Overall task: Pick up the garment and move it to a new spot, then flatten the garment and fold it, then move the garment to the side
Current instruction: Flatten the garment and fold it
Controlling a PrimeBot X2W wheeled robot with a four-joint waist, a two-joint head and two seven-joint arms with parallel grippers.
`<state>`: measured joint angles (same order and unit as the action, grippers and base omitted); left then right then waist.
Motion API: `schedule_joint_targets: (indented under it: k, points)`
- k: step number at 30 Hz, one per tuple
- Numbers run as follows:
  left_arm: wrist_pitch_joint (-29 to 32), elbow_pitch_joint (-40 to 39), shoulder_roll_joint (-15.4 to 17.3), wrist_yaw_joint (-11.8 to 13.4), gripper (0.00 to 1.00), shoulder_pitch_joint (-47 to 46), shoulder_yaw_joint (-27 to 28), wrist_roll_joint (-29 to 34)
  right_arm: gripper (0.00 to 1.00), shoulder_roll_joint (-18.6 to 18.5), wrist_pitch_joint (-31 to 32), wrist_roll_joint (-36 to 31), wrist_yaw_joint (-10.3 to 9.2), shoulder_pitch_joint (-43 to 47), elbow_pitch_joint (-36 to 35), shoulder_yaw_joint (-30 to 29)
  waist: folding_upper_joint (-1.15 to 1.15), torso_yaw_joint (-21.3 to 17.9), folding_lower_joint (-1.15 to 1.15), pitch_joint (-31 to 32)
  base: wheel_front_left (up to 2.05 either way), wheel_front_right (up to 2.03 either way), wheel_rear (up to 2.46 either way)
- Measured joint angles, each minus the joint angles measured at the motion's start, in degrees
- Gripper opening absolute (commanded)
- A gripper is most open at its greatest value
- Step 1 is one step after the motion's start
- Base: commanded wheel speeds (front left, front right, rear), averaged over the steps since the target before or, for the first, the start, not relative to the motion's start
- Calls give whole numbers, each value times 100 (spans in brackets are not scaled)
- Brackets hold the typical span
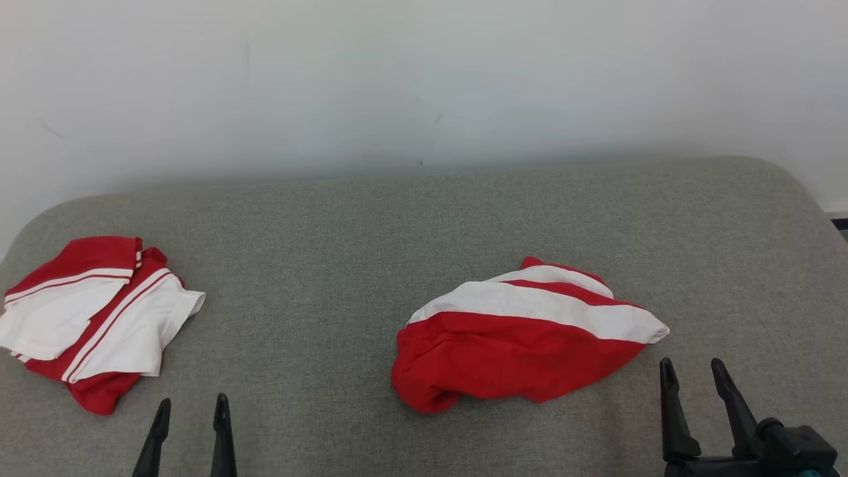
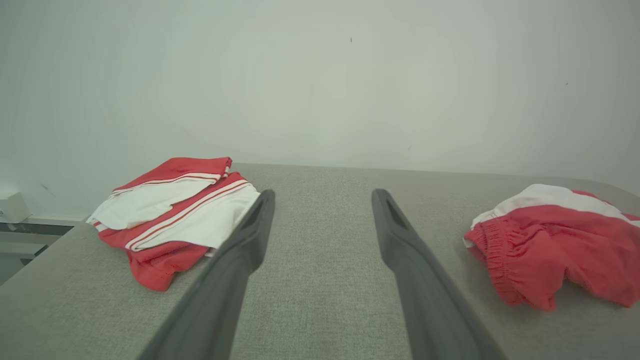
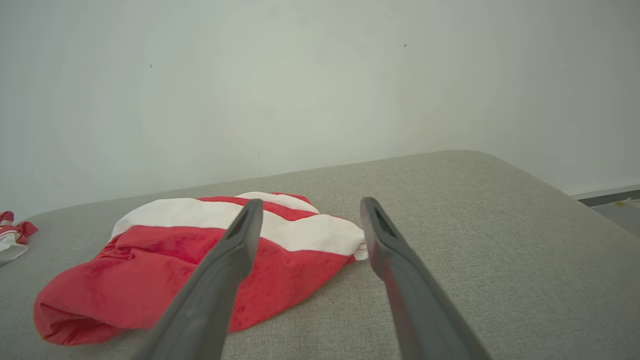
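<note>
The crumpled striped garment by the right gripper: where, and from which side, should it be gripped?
Likely the white corner of the crumpled red-and-white fabric garment, from the right with the open right gripper: that thin tip sticks out nearest it.

Out-of-sight items, for your check:

- left gripper (image 1: 192,399): you get two finger ends; everything below runs off the head view's bottom edge.
- right gripper (image 1: 691,362): the same edge cuts its dark body.
- folded garment (image 1: 93,318): the head view's left edge clips its hem. In the left wrist view one of the fingers (image 2: 240,260) covers its near corner. In the right wrist view you have a scrap at the left edge.
- crumpled garment (image 1: 523,338): the left wrist view's right edge cuts it off, and a finger crosses it in the right wrist view. Its underside is hidden.
- pale item (image 2: 11,207): cut by the left edge, too small for you to identify.
- yellowish speck (image 3: 626,202): too small to tell.
- surface (image 1: 331,265): its near side runs off the bottom edge.
</note>
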<state>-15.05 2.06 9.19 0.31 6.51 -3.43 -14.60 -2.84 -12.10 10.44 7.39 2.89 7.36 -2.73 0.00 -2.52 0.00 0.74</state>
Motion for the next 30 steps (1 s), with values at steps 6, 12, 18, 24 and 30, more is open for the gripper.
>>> schedule_joint_targets:
  k: [6,12,18,24,30]
  points:
    - [1,281,-68,-293,100,-708,-238,41,100,0,7,7,0,-48,19,90,0,-71,1,-91,0,0,0]
    - [113,886,-83,-545,100,-1874,-626,82,100,0,26,66,0,-209,78,266,0,-236,1,-293,0,0,0]
    - [219,1673,-37,-689,100,-2804,-949,44,100,0,-37,178,0,-416,249,439,0,-518,2,-556,0,0,0]
    - [472,2425,11,-743,100,-3289,-1293,-20,100,0,-110,241,0,-559,392,478,1,-761,2,-810,0,0,0]
    - [918,3071,-3,-756,100,-3584,-1693,-254,100,0,-178,241,0,-671,502,439,1,-962,2,-1049,0,0,0]
